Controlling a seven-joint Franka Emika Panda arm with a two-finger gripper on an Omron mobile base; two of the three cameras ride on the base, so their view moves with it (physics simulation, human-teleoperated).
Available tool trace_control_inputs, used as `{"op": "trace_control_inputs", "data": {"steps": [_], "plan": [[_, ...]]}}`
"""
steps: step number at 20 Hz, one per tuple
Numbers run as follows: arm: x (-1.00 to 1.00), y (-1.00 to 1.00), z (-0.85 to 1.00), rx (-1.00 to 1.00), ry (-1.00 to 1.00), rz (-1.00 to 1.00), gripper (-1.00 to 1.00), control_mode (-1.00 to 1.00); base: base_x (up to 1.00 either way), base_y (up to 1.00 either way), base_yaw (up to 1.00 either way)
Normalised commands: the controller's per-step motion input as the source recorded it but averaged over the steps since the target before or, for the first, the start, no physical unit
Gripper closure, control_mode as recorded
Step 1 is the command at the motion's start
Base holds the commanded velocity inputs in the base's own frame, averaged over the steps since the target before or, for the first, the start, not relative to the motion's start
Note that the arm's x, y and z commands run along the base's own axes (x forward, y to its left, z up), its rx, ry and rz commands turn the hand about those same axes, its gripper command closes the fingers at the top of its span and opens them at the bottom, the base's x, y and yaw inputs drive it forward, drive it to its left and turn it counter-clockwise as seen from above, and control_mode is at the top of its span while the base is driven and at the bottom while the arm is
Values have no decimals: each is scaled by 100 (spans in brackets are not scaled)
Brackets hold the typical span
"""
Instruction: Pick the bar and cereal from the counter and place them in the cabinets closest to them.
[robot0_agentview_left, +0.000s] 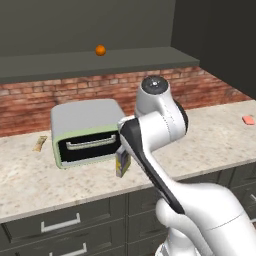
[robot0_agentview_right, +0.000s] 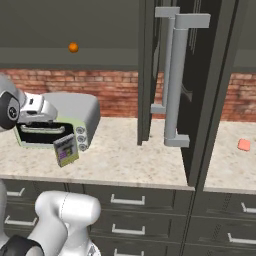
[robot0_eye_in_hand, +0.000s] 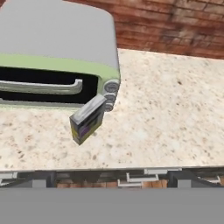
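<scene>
Cereal: small dark box with yellow and purple print; it stands tilted on the desk, just in front of the right front corner of the toaster oven; in the hand view it leans beside the oven's round knobs; whether it touches the oven I cannot tell
Bar: thin golden-yellow strip lying flat on the desk, left of the toaster oven and near the brick wall; well apart from the cereal
Desk: beige speckled stone top; dark grey drawers with silver handles below
Toaster oven: pale green front, grey rounded top, dark door with a silver handle; it sits against the brick wall
Cabinets: dark grey; in the right base view two doors stand open edge-on with long silver bar handles; a dark shelf runs along above the brick wall
Orange ball: small and round, resting on that shelf above the toaster oven
Pink block: salmon-coloured, flat on the desk far to the right, well apart from everything else
Arm: white links with dark joints; it bends over the desk in front of the toaster oven, above the cereal
Hand: fingers spread as wide as they go; nothing held; it looks down on the cereal from above
</scene>
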Motion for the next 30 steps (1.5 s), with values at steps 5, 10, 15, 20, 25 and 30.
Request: {"op": "trace_control_inputs", "data": {"steps": [5, 10, 15, 20, 25, 30], "plan": [[16, 0, -21, 0, 2, -3, -100, -100, 0, 0, 0], [23, 1, -32, 0, 0, -6, -100, -100, 0, 0, 0], [26, 3, -32, 0, 0, -9, -100, -100, 0, 0, 0], [23, 0, -27, 1, 0, -10, -100, -100, 0, 0, 0], [33, 5, -26, 2, 0, -12, -100, -100, 0, 0, 0], [22, -1, -13, 7, 1, -8, -100, -100, 0, 0, 0]]}}
